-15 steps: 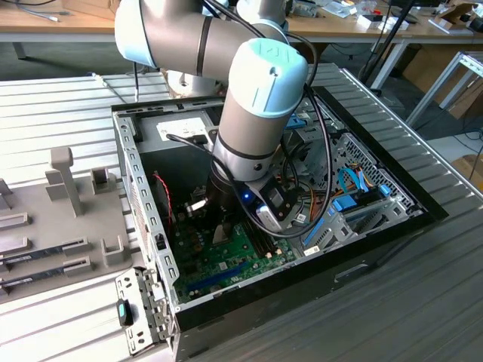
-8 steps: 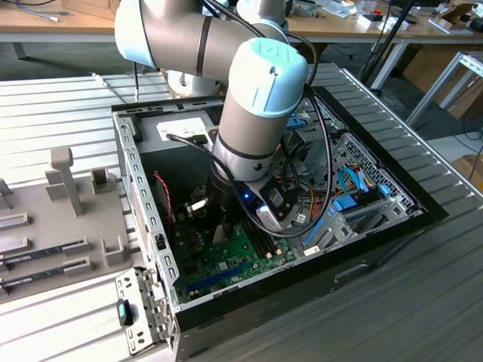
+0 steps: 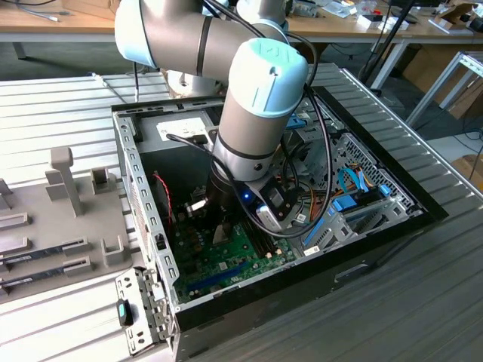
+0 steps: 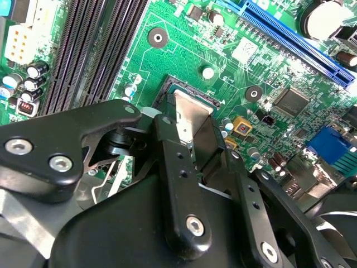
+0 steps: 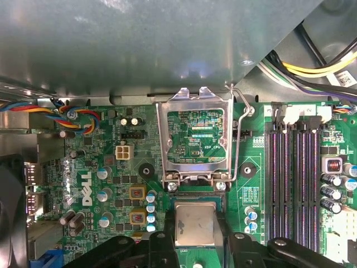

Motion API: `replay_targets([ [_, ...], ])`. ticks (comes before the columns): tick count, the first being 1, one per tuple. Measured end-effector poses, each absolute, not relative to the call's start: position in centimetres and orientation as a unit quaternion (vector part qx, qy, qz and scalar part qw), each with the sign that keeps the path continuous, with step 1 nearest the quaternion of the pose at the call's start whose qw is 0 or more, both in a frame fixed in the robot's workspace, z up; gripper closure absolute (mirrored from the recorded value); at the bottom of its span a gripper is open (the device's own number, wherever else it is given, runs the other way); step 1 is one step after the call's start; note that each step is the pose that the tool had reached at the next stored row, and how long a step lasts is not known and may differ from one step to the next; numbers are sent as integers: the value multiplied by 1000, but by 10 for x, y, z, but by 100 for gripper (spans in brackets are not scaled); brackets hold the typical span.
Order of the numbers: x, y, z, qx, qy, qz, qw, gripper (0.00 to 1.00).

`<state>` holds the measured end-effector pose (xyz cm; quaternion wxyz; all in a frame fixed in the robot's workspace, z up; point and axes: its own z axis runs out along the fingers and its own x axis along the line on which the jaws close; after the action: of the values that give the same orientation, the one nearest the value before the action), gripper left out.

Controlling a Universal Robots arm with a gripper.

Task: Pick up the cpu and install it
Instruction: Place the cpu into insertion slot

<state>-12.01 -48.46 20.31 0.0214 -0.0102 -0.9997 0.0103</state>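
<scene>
The cpu is a small silvery square held flat between my black fingers. It sits low over the dark socket opening on the green motherboard. In the second wrist view one corner of the cpu pokes out past a finger. My gripper is shut on it, reaching down inside the open computer case. In the exterior view the gripper hangs just above the board. How far the chip is seated in the socket is hidden by the fingers.
The socket's metal load plate stands hinged open beyond the chip, with its lever raised. Dark memory slots run beside the socket. A grey metal box overhangs nearby. Cables fill the case's far side. A grey fixture tray lies outside.
</scene>
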Motion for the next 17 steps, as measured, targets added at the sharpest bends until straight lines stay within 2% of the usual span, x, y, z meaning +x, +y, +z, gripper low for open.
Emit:
replay_targets([
  [14, -121, -485, 209, -10, -1000, 10, 21, 62],
  [16, -121, -485, 209, -10, -1000, 10, 21, 61],
  [17, -121, -485, 209, -10, -1000, 10, 21, 55],
])
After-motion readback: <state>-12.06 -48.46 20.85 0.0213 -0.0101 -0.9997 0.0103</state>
